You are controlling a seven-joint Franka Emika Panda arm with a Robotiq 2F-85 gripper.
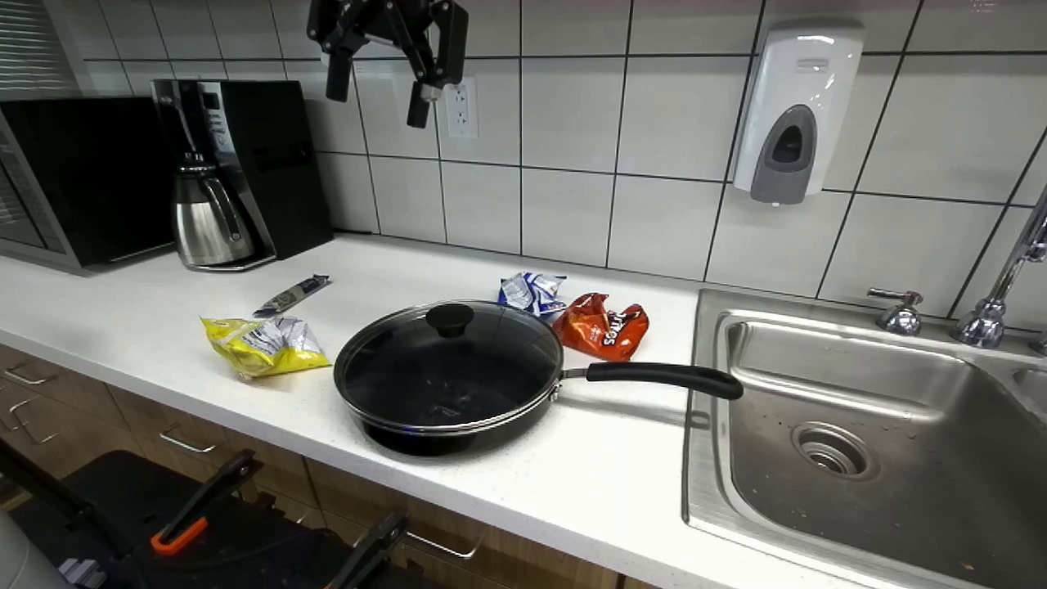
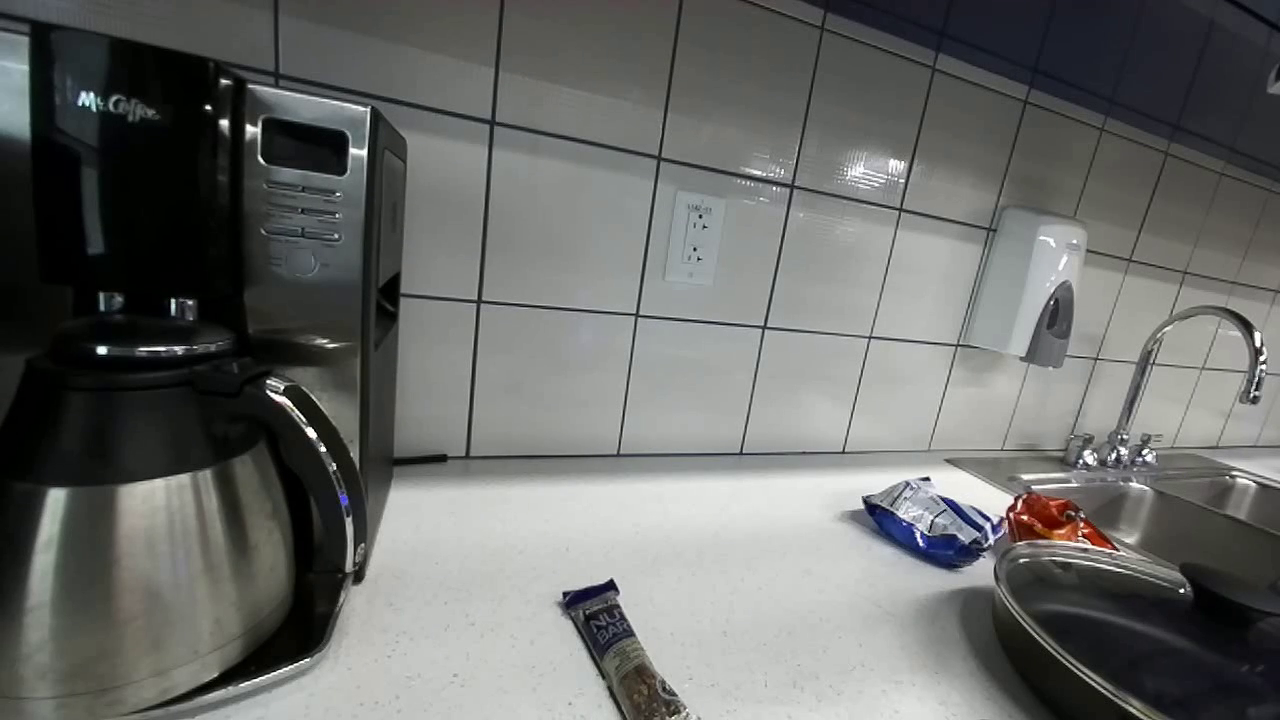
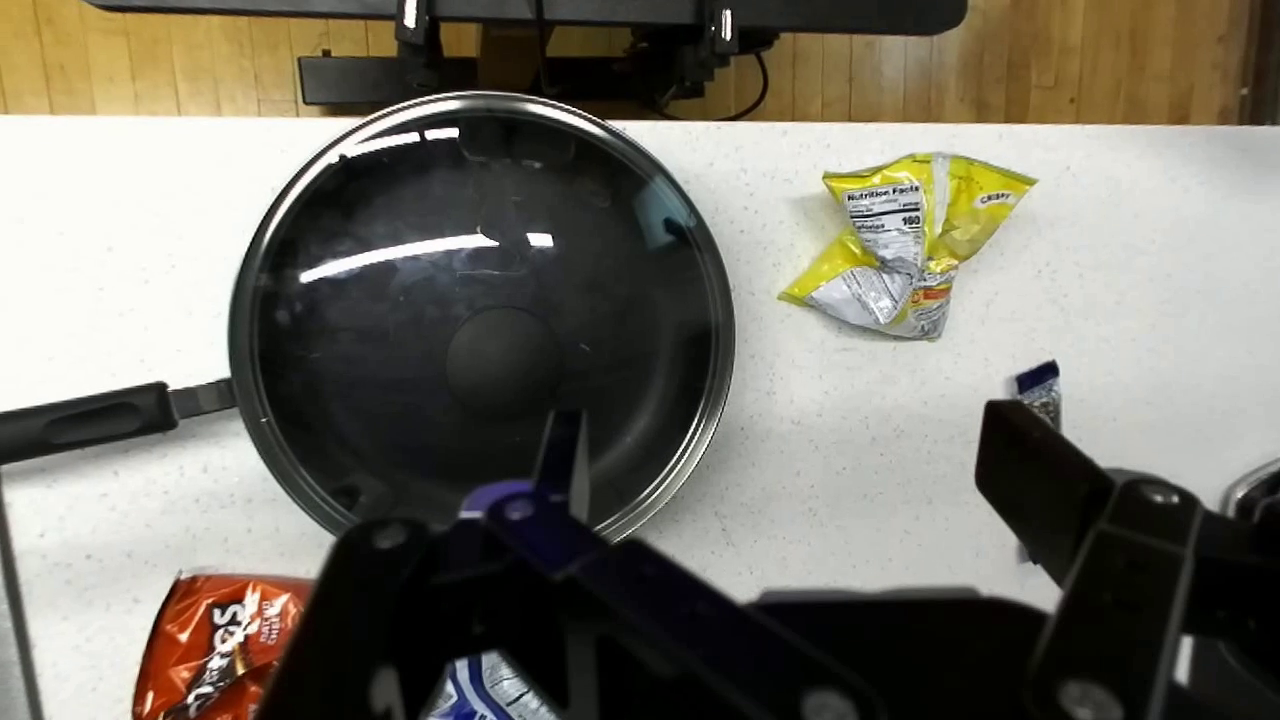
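My gripper (image 1: 377,105) hangs high above the white counter with its fingers spread wide and nothing between them. A black frying pan under a glass lid (image 1: 450,368) sits on the counter, its handle (image 1: 662,376) reaching over the sink's edge. In the wrist view one finger overlaps the lid (image 3: 490,250), and the other partly hides a nut bar (image 3: 1042,395). A crumpled yellow bag (image 3: 920,240) lies between the pan and the bar. Behind the pan are a blue-and-white bag (image 2: 930,520) and a red Doritos bag (image 1: 601,327); the gripper covers part of both in the wrist view.
A coffee maker (image 1: 274,164) with a steel carafe (image 1: 211,221) stands beside a black microwave (image 1: 82,172). Opposite them is a steel sink (image 1: 834,491) with a tall faucet (image 2: 1145,370). A soap dispenser (image 1: 806,106) is mounted on the tiled wall.
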